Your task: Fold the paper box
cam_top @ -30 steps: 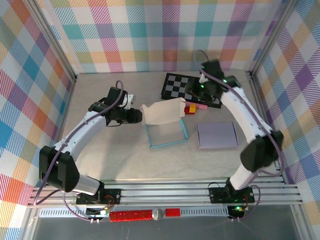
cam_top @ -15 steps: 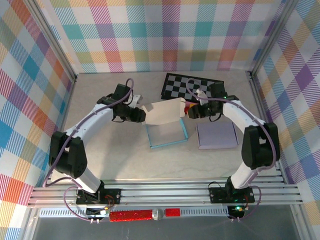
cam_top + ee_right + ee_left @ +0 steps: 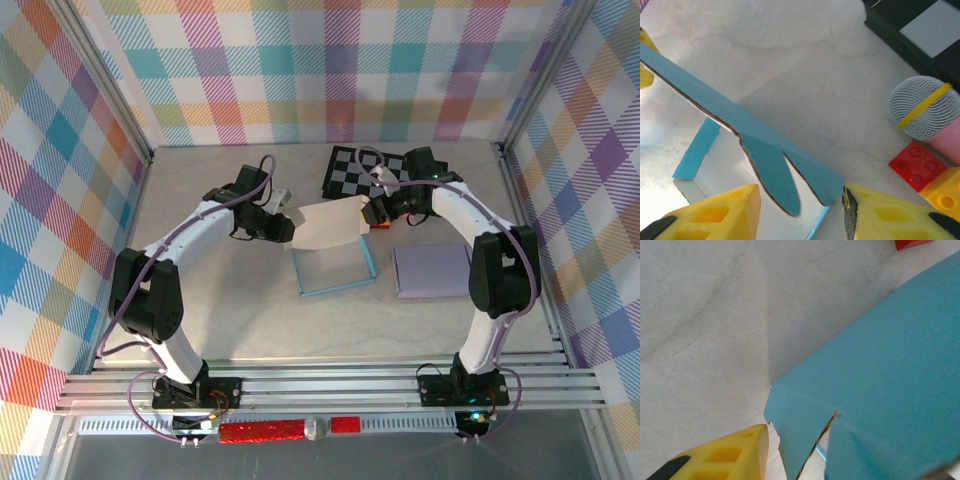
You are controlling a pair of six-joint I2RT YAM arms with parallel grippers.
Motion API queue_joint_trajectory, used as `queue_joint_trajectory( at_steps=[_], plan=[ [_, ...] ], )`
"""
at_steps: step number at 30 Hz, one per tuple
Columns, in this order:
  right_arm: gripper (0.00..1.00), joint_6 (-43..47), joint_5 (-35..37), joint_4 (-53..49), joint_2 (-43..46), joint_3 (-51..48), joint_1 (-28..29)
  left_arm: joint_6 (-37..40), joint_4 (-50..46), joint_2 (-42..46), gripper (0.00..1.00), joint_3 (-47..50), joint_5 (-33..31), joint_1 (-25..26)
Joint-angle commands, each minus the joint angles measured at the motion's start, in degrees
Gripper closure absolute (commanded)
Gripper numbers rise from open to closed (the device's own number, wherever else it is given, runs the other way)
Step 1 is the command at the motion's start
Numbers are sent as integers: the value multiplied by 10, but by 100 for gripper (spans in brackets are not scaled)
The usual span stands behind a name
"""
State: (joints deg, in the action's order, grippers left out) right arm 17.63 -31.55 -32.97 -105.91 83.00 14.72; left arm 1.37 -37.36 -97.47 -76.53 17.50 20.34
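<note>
Paper box [image 3: 335,255] lies just on the arms' side of the checkerboard mat [image 3: 350,172], one flap [image 3: 328,224] raised. L gripper [image 3: 290,228], left of the mat, is at the flap's left end; its jaws are partly open. R gripper [image 3: 368,212], at the mat's near edge, has its fingers [image 3: 725,210] apart, straddling the flap's right end.

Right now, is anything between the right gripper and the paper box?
Nothing visible does. The right gripper stands open astride a raised flap of the paper box; the red brick and toy microphone sit off to one side.
</note>
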Motion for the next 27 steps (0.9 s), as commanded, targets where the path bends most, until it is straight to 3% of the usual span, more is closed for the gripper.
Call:
queue_joint_trajectory(
  at_steps=[1,10,27],
  plan=[
    [55,22,-9,-18,-10,17,6,8,3,-9,68,-25,13,-5],
    [70,23,10,-27,-9,31,12,-1,0,-23,83,-40,19,-5],
    [98,6,62,-22,1,40,36,-23,4,-24,91,-45,-3,-5]
  ],
)
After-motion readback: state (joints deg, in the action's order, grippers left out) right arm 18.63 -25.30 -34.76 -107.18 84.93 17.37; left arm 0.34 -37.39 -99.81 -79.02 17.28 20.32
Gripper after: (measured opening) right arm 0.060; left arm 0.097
